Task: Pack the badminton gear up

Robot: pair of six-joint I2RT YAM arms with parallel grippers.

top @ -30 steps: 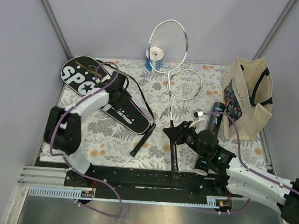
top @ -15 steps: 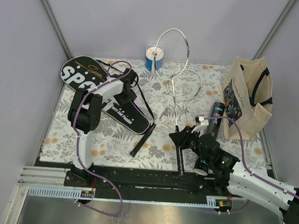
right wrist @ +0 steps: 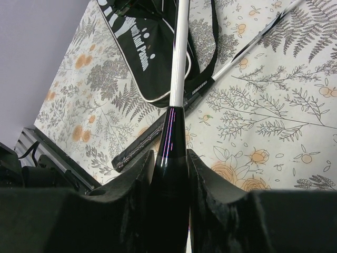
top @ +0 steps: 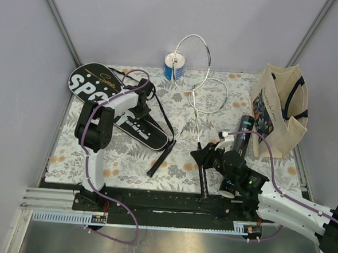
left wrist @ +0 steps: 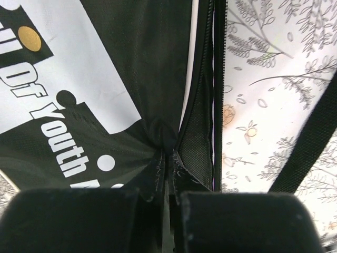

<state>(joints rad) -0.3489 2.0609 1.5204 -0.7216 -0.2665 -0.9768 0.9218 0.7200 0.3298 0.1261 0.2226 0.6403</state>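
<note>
The long black "SPORT" racket cover [top: 102,94] lies at the left; its zip edge fills the left wrist view [left wrist: 105,79]. My left gripper [top: 140,108] [left wrist: 167,195] is shut, pinching a fold of the cover's fabric by the zip. My right gripper [top: 204,156] [right wrist: 171,163] is shut on the black handle of one racket [top: 191,62], whose white shaft [right wrist: 180,52] rises so the head hangs above the back of the table. The second racket [top: 211,94] lies flat with its handle [right wrist: 142,145] near the cover. A black tube [top: 244,131] lies by my right arm.
A cream tote bag [top: 279,113] stands open at the right edge. A short blue-and-white roll [top: 174,66] stands at the back, just left of the raised racket head. The cover's black strap [left wrist: 310,142] trails over the flowered tablecloth [top: 127,158].
My left arm has reached down and its gripper has closed on the cover's edge. The right arm drew the held racket a little nearer and to the right.
</note>
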